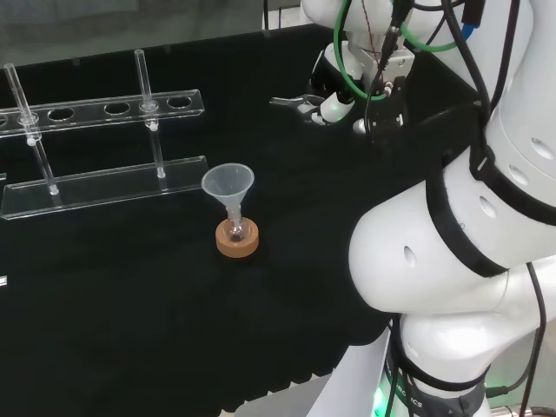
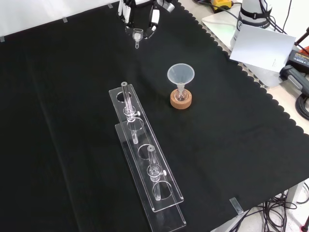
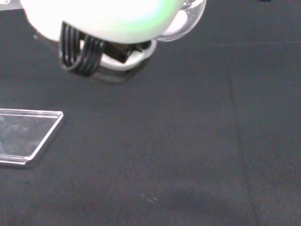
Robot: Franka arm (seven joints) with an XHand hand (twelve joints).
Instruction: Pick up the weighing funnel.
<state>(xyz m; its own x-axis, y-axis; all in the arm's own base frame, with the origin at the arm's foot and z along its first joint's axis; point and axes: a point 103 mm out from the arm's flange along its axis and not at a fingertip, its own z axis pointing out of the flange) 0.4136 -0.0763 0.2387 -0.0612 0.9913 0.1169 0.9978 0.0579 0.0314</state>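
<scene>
Robot hand [image 2: 153,17] and weighing funnel [image 2: 137,36] are together: in the front view the fingers are curled in around the small clear piece and pinch it, with its short stem pointing out sideways. The stem is well clear of the cloth. The pair sits up and to the left of the funnel [image 2: 180,75] in that view, well apart from it. In the head view the same robot hand shows to the funnel's right and farther back. The funnel stands mouth up with its stem in a small flask [image 2: 181,95] on a cork ring [image 2: 181,102]. Left of and below the funnel in the front view a clear rack [image 2: 161,205] runs lengthwise down the desk [image 2: 67,125] — two glass tubes [image 2: 127,101] stand upright in its holes.
</scene>
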